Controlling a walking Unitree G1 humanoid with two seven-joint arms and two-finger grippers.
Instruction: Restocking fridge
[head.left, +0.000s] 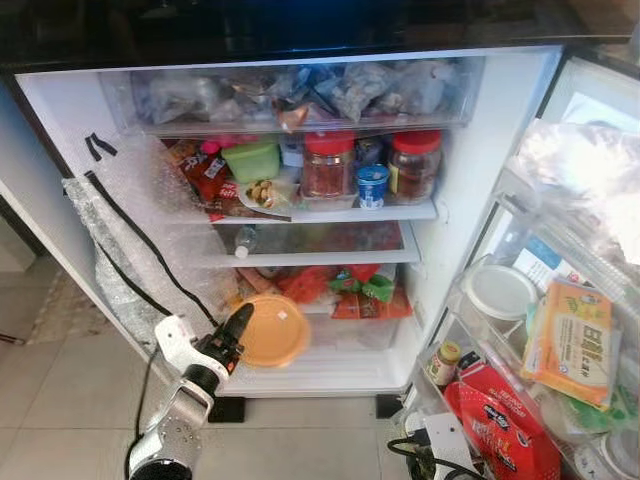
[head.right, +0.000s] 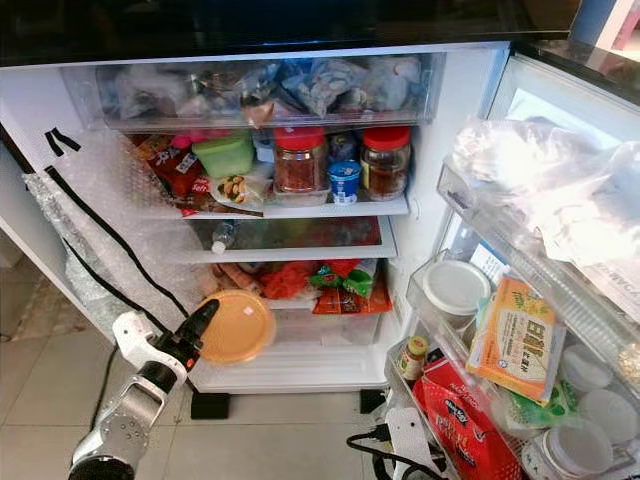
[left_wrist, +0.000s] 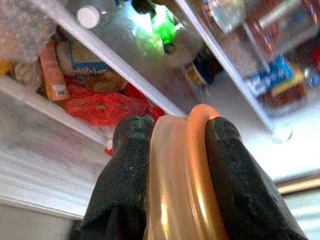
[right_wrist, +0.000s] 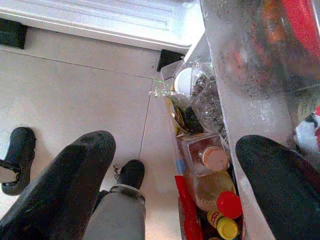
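Head camera views: The white fridge (head.left: 480, 250) stands open, its door on the right. The left gripper (head.left: 232, 335) is raised at the lower left of the compartment and clamps the near edge of a round orange plastic lidded container (head.left: 273, 330), which is held in front of the bottom drawer, below the shelf of red and green packets (head.left: 350, 285). On the middle shelf stand two red-lidded glass jars (head.left: 328, 165), a small blue cup (head.left: 372, 185) between them and a green lidded tub (head.left: 251, 160) to their left. The door racks on the right hold a white round lid (head.left: 498, 290), an orange printed carton (head.left: 575, 340) and a red bag (head.left: 505, 425).

Left wrist view: Both black fingers (left_wrist: 132, 185) are pressed against the orange container's rim (left_wrist: 192, 175), one on each side. Shelves with red packets lie beyond.

Right wrist view: The right gripper (right_wrist: 172, 180) hangs over the tiled floor (right_wrist: 75, 90) beside the lower door rack, fingers wide apart, holding nothing. Bottles with red and yellow caps (right_wrist: 222, 210) stand in the rack.
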